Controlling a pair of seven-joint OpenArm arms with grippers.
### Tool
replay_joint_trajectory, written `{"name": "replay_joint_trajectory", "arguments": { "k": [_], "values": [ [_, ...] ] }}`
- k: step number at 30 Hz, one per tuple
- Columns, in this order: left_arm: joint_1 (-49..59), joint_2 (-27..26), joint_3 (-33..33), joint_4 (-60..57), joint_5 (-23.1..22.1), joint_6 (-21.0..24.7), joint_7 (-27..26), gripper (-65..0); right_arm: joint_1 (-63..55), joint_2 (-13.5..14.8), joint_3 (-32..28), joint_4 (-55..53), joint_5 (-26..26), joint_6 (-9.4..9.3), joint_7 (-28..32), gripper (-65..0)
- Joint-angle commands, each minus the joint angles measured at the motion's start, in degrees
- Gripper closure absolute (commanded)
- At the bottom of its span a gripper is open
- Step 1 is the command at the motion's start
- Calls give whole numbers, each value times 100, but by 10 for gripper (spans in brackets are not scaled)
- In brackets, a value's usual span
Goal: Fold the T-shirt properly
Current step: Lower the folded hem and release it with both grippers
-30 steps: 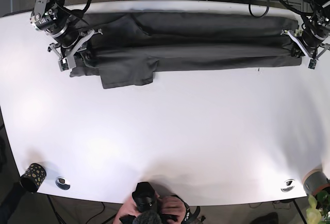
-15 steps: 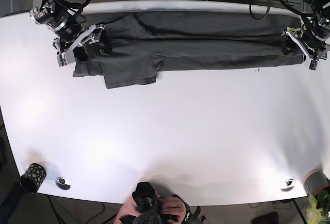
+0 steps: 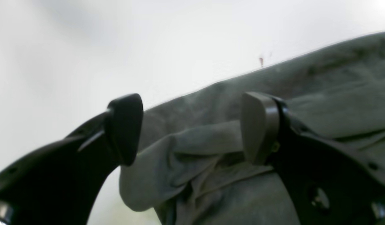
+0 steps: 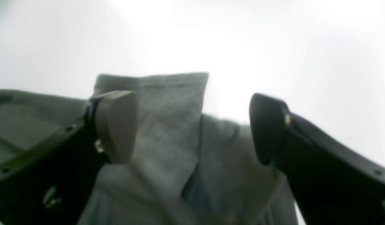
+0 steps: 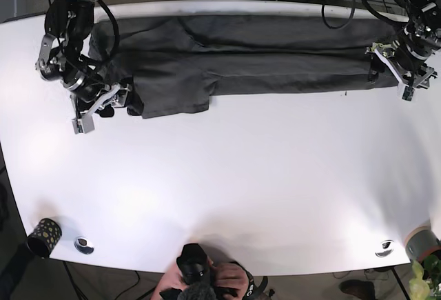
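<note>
Wrist views: left gripper [image 3: 192, 128] and right gripper [image 4: 192, 126] jaws apart over T-shirt [image 5: 241, 58] folds. Base view alone shows patterned cup [image 5: 43, 236] near table [image 5: 241, 176] edge.

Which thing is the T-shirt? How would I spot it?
Look at the big white table, then along its far edge. The T-shirt is the long dark grey cloth stretched between the right gripper and the left gripper. It is the only cloth there.
</note>
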Motion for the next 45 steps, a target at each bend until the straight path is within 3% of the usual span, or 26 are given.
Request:
{"name": "replay_joint_trajectory", "arguments": {
  "k": [1,5,10,14,23,30,41,45],
  "values": [
    [61,-47,84,8,-106,-6,-109,-439,280,106,12,-455,87,21,71,-531],
    [114,-47,84,-186,-106,-6,-109,-439,562,106,3,-1053,52,21,71,-531],
    [123,-47,75,-458,-106,-6,-118,-439,773,54,-489,-1211,-493,21,80,-531],
    [123,-47,75,-652,-106,-6,-135,-439,790,-219,-542,-1185,-871,21,176,-531],
    [105,-55,75,-827,-106,-6,-144,-439,1019,-527,-551,-1361,-1724,56,176,-528],
    [96,-55,92,-871,-106,-6,-144,-439,984,-536,-815,-1352,-1706,47,36,-376],
    [79,-55,110,-1021,-106,-6,-144,-439,781,-553,-859,-1343,-1706,47,80,-347],
    [79,-64,119,-1021,-106,-6,-144,-439,799,-553,-859,-1343,-1706,65,256,-201]
  ]
}}
